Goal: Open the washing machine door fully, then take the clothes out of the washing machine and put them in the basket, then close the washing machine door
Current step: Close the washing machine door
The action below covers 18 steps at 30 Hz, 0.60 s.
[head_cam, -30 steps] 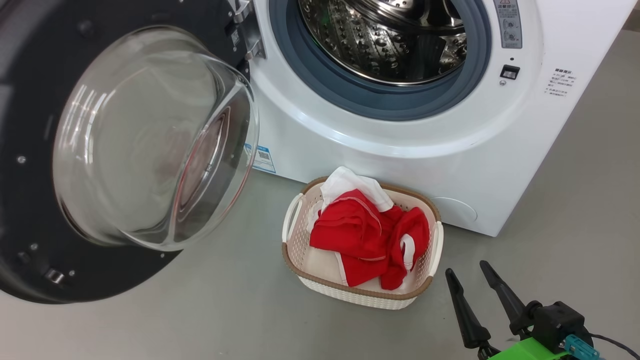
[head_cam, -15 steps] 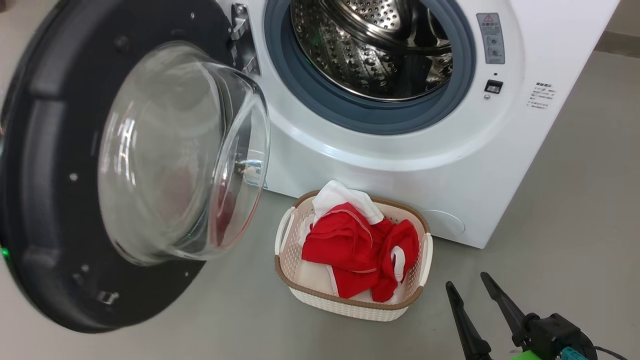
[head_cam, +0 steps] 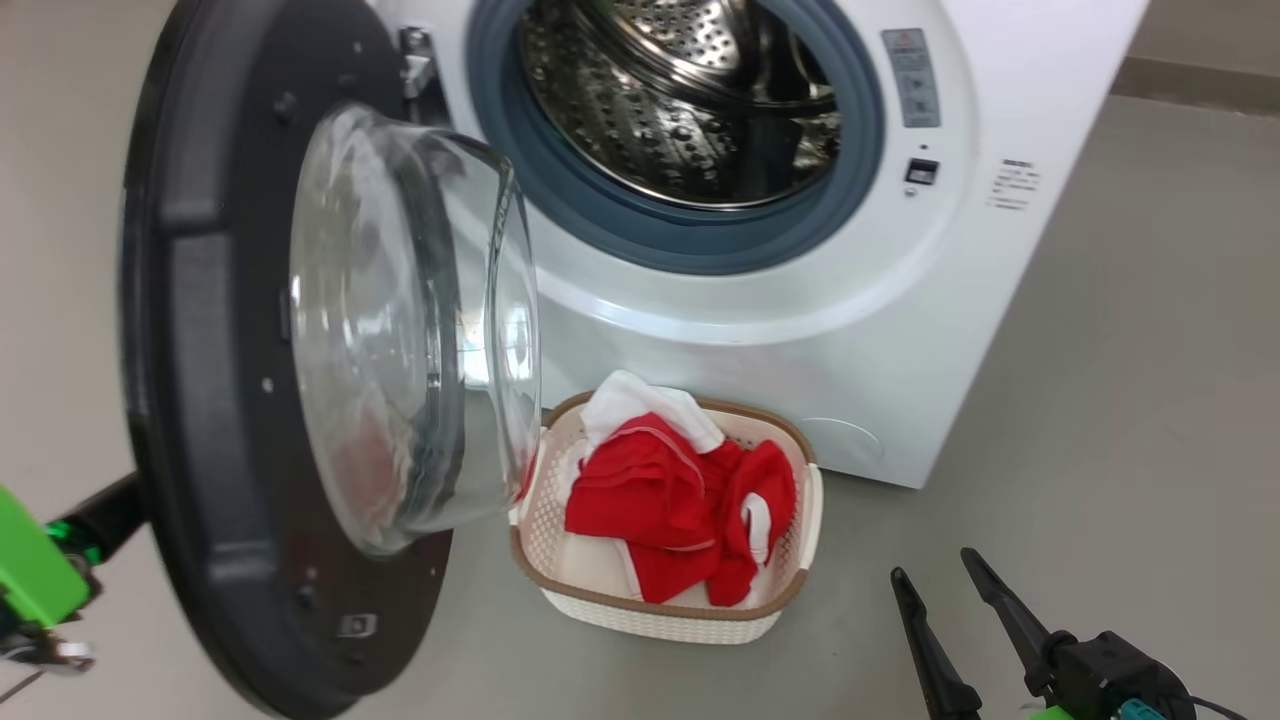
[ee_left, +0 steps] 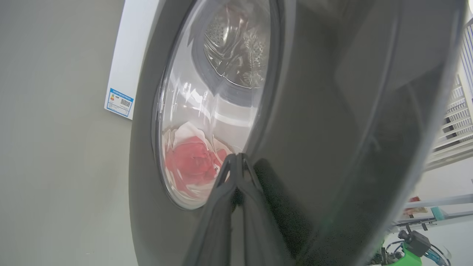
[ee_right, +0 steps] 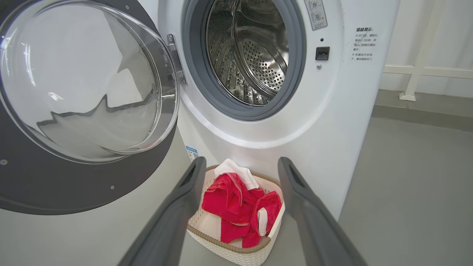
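The washing machine [head_cam: 800,330] stands with its steel drum [head_cam: 680,110] showing no clothes. The washing machine door [head_cam: 200,400] hangs half swung, its glass bowl [head_cam: 410,330] facing the opening. Red clothes [head_cam: 670,500] with white trim lie in the basket [head_cam: 660,612] on the floor before the machine. My left gripper [ee_left: 238,157] is shut, its tips against the door's glossy outer face [ee_left: 332,129]; in the head view the left arm's green mount [head_cam: 30,570] is left of the door. My right gripper [head_cam: 932,566] is open and empty, right of the basket; its wrist view shows it [ee_right: 241,160] pointing at the clothes [ee_right: 236,207].
Grey floor [head_cam: 1100,450] spreads to the right of the machine and around the basket. A white rail and wall [ee_right: 425,70] stand behind the machine on the right. The door's lower edge overhangs the floor just left of the basket.
The door has swung from wide open toward the machine and stands more edge-on. The head camera has shifted. My left arm's green mount has come into view left of the door. The right gripper has barely moved.
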Motion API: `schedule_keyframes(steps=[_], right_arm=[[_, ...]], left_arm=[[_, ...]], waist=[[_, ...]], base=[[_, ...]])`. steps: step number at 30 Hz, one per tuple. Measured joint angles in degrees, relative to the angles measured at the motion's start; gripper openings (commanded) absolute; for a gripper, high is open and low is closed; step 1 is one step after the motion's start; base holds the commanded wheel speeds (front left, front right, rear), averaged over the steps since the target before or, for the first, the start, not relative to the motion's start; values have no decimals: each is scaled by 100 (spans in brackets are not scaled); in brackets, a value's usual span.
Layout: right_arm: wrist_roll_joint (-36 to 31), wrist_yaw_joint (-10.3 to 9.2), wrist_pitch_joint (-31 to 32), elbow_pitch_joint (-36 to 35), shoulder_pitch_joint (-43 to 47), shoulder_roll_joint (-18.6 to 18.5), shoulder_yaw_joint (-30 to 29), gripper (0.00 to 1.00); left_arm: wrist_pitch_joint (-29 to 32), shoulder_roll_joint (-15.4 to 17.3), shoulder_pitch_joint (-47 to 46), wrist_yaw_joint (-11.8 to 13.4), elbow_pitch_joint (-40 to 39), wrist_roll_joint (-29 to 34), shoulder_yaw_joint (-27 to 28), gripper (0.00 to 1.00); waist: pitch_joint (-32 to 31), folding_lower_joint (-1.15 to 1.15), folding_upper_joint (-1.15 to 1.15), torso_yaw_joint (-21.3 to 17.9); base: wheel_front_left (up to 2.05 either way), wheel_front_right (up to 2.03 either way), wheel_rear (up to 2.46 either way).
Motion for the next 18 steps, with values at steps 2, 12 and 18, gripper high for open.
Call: schedule_keyframes(steps=[2,12,18], right_arm=[[0,0,0,-3,-1,2,-5,100],[-1,0,0,-26,-4,4,-35,100],[0,0,0,-26,-4,4,-44,100]], left_arm=[[-47,-9,23,0,-188,-34,-86,0],[-257,-145,11,2,-910,-122,-487,0],[-427,-220,-7,0,-1017,-127,-641,0]], waist=[[14,0,0,-84],[124,0,0,-558],[154,-1,0,-725]], base=[[0,0,0],[0,0,0],[0,0,0]])
